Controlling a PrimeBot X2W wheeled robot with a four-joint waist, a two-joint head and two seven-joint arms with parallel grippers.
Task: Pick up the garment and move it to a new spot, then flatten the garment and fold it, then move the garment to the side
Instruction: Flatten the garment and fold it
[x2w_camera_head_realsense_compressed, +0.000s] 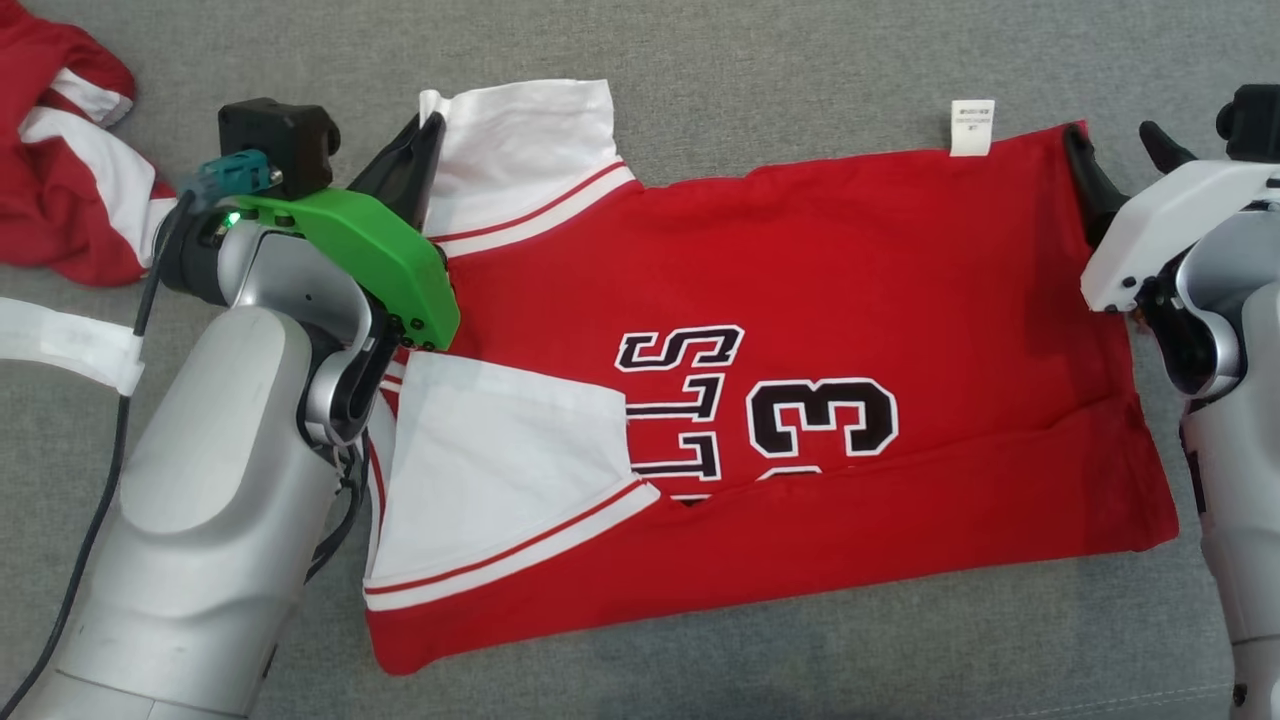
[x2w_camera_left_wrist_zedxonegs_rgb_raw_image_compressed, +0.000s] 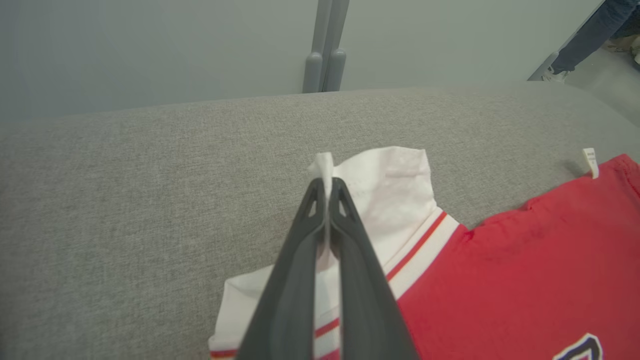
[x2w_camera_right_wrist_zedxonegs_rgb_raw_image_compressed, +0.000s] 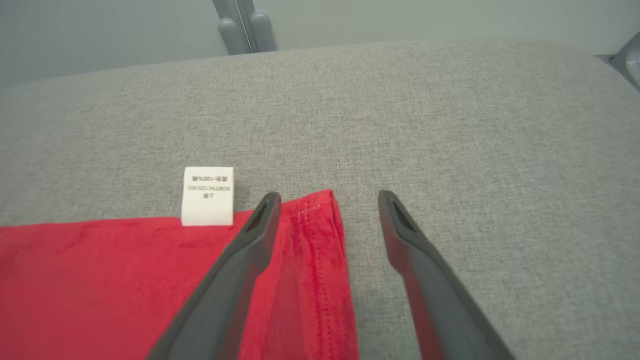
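A red basketball jersey (x2w_camera_head_realsense_compressed: 800, 300) lies spread across the grey upholstered surface (x2w_camera_head_realsense_compressed: 800, 60), its collar end toward the robot's left and its hem toward the right. Its near long edge is folded up over the lower part of the black-and-white lettering and numeral. The left gripper (x2w_camera_head_realsense_compressed: 432, 130) is pinched tight on the outer edge of the far sleeve (x2w_camera_head_realsense_compressed: 520, 150), which is white with red trim. In the left wrist view a small tuft of white cloth pokes out past the closed fingertips of that gripper (x2w_camera_left_wrist_zedxonegs_rgb_raw_image_compressed: 326, 187), and the sleeve (x2w_camera_left_wrist_zedxonegs_rgb_raw_image_compressed: 395, 190) fans out to the right of them. The near sleeve (x2w_camera_head_realsense_compressed: 500, 450), also white, lies folded inward over the jersey's chest, covering the start of the lettering. The right gripper (x2w_camera_head_realsense_compressed: 1112, 140) stands wide apart at the jersey's far hem corner. In the right wrist view one of its fingers (x2w_camera_right_wrist_zedxonegs_rgb_raw_image_compressed: 260, 220) sits over the red cloth (x2w_camera_right_wrist_zedxonegs_rgb_raw_image_compressed: 100, 280) and the other over bare grey fabric, so that gripper (x2w_camera_right_wrist_zedxonegs_rgb_raw_image_compressed: 329, 200) straddles the corner; whether it touches the cloth I cannot tell. A white care label (x2w_camera_head_realsense_compressed: 972, 127) sticks out from the far edge, just left of that corner. A second red-and-white garment (x2w_camera_head_realsense_compressed: 60, 180) lies crumpled at the far left, apart from the jersey. A person's leg (x2w_camera_left_wrist_zedxonegs_rgb_raw_image_compressed: 590, 35) shows beyond the surface's edge.
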